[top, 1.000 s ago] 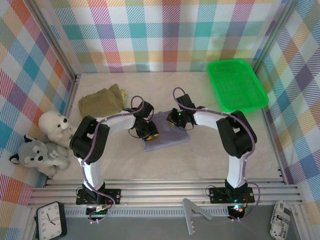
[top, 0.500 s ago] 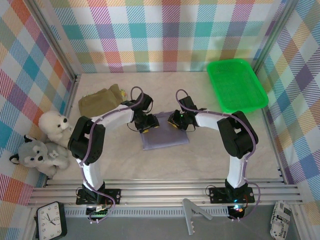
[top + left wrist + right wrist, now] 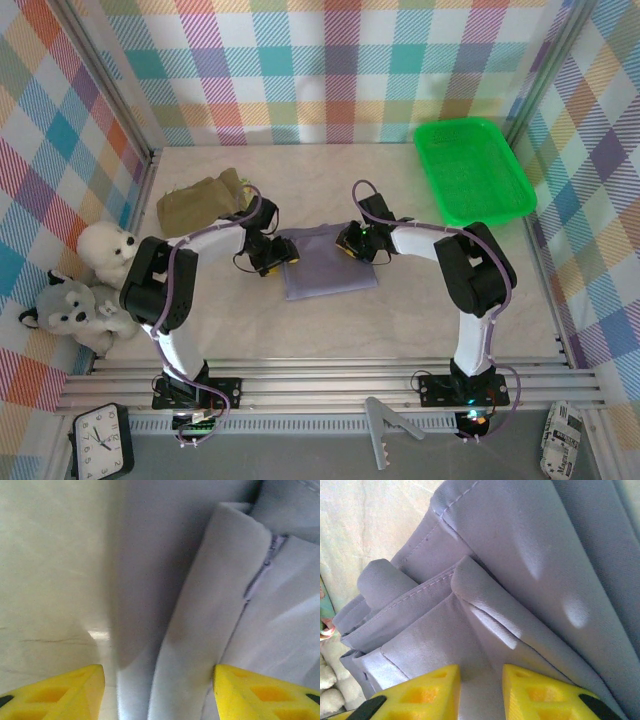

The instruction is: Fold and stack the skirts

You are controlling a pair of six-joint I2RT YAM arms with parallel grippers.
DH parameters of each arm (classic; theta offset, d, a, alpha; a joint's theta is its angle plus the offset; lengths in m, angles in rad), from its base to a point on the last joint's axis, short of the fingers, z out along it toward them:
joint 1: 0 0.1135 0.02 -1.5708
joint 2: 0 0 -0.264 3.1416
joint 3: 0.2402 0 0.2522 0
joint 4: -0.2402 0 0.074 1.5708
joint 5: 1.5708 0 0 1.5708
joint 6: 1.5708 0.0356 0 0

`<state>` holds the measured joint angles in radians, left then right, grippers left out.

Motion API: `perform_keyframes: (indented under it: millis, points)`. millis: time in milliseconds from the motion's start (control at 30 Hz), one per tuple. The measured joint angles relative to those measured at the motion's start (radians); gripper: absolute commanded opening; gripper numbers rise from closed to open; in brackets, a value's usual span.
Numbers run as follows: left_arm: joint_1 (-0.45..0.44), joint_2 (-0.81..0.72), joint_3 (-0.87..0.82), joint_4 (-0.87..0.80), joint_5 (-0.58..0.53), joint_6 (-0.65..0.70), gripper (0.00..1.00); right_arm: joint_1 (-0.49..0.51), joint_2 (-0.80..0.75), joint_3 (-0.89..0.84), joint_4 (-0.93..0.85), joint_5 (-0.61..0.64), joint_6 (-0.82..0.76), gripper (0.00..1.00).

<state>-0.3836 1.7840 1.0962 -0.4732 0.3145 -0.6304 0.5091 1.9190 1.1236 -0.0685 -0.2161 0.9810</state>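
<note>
Right now the lavender skirt [image 3: 328, 272] is lying folded at the middle of the table [image 3: 420, 320], with the left gripper [image 3: 279, 256] sitting at its left edge, fingers spread wide astride a fold. The right gripper [image 3: 350, 243] is hanging over the skirt's far right corner, fingers slightly apart, and farther back on the left the olive skirt [image 3: 195, 208] is lying crumpled

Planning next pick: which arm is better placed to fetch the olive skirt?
Left arm: jaws open at the edge of the lavender skirt, nearer the olive skirt; the right arm is farther.
</note>
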Motion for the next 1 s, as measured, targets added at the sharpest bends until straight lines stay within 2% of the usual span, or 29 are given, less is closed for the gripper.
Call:
perform_keyframes:
  millis: [133,500,633,900,1000]
  points:
    - [0.000,0.010,-0.011,0.052,0.039,0.000,0.57,0.000,0.000,-0.001,0.000,-0.002,0.003,0.29]
    - [0.000,0.027,-0.012,0.061,0.021,-0.005,0.57,0.000,0.000,-0.001,0.000,-0.002,0.003,0.29]
    - [-0.005,0.029,-0.013,0.074,0.044,-0.004,0.56,0.000,0.000,-0.002,0.000,-0.002,0.003,0.29]
    - [-0.028,0.050,-0.013,0.092,0.031,-0.002,0.33,0.000,0.000,-0.005,0.003,-0.003,0.003,0.29]
    - [-0.028,0.055,-0.013,0.091,0.024,-0.004,0.19,0.000,0.000,-0.008,0.009,-0.006,0.003,0.29]
